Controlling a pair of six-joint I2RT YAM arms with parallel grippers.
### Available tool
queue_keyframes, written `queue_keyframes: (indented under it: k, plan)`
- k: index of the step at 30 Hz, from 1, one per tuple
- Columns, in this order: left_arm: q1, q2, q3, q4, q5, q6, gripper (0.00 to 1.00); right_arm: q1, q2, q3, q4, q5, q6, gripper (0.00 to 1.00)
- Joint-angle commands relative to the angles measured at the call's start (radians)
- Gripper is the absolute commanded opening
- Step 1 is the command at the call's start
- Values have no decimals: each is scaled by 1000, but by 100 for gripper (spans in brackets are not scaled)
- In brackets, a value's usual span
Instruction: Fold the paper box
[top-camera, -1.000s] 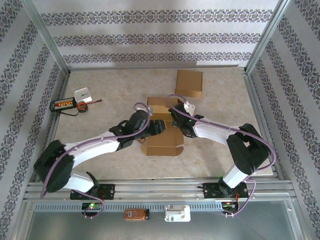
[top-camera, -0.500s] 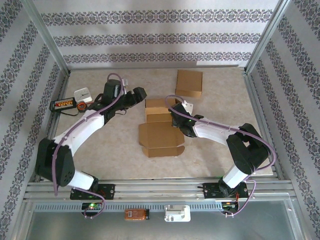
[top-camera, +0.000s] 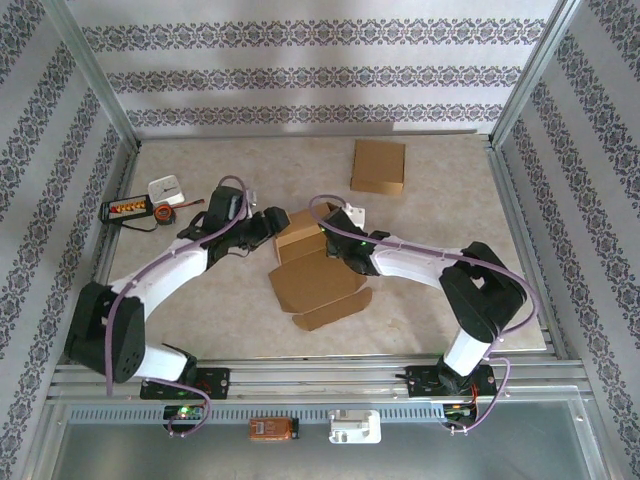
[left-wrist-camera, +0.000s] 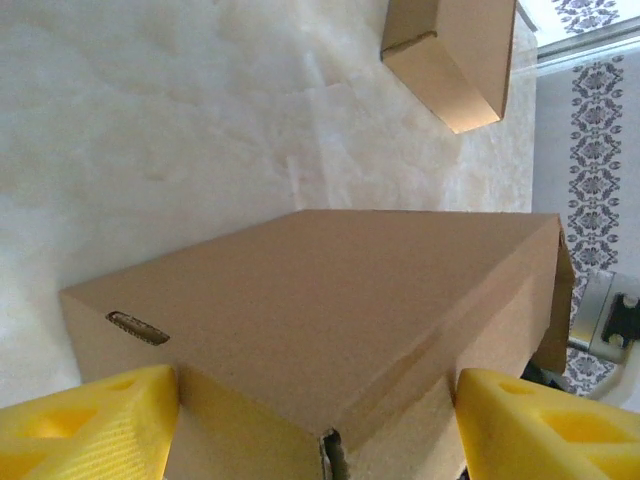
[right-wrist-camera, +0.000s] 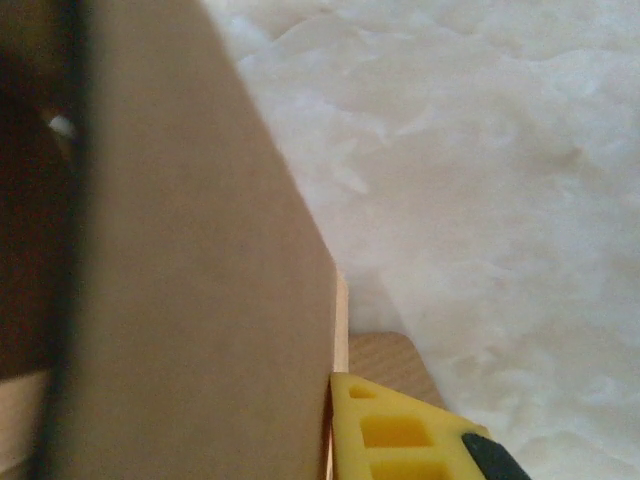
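Left arm (top-camera: 170, 265) back from the far-left spot it held half a second ago; its tip now sits at the left side of the box (top-camera: 300, 235). Box itself has swung since then: it lay square to the tabletop (top-camera: 450, 200), and now it is turned counterclockwise in the top view and shifted a little left. Right arm (top-camera: 410, 262) has followed it, elbow pulled in, tip at the box's right wall. Second box (top-camera: 378, 165) at the far side has not moved, well apart from the work. Box sits mid-tabletop between the two arms. Its long axis runs from far-left to near-right: the raised body at the far end, the flat lid (top-camera: 315, 285) spread toward the near edge, the lid's end flap pointing near-right. Left fingers (left-wrist-camera: 90, 420) wide, astride one end of the body, a yellow pad just beside the cardboard on each side; whether they press it I cannot tell. A slot shows in the wall by the left pad. Right fingers (right-wrist-camera: 400, 435) narrow, pinched on an upright wall of the box: one pad lies flush against the panel, the other is hidden behind it.
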Motion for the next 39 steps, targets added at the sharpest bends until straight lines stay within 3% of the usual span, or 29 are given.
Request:
queue_keyframes:
  k: [1, 13, 18, 21, 26, 29, 34, 39]
  plan:
    - [5, -69, -71, 19, -92, -42, 72, 38, 40, 52, 3, -22, 71, 13]
    - [24, -34, -76, 66, -81, -59, 71, 159, 91, 102, -4, -16, 259, 22]
    - [45, -7, -61, 79, -71, -56, 71, 177, 126, 87, 115, -163, 220, 27]
    - [72, 2, -50, 72, -64, -41, 71, 177, 96, 73, 136, -184, 151, 32]
    - [101, 7, -40, 54, -57, -19, 71, 172, -11, 27, 109, -202, -59, 59]
    - [109, 10, -39, 50, -56, -16, 71, 171, -95, -3, 84, -227, -181, 67]
    - [114, 14, -36, 55, -48, -13, 71, 167, -247, -56, 77, -231, -340, 70]
    - [114, 21, -25, 59, -37, -12, 71, 151, -397, -134, 139, -46, -530, 74]
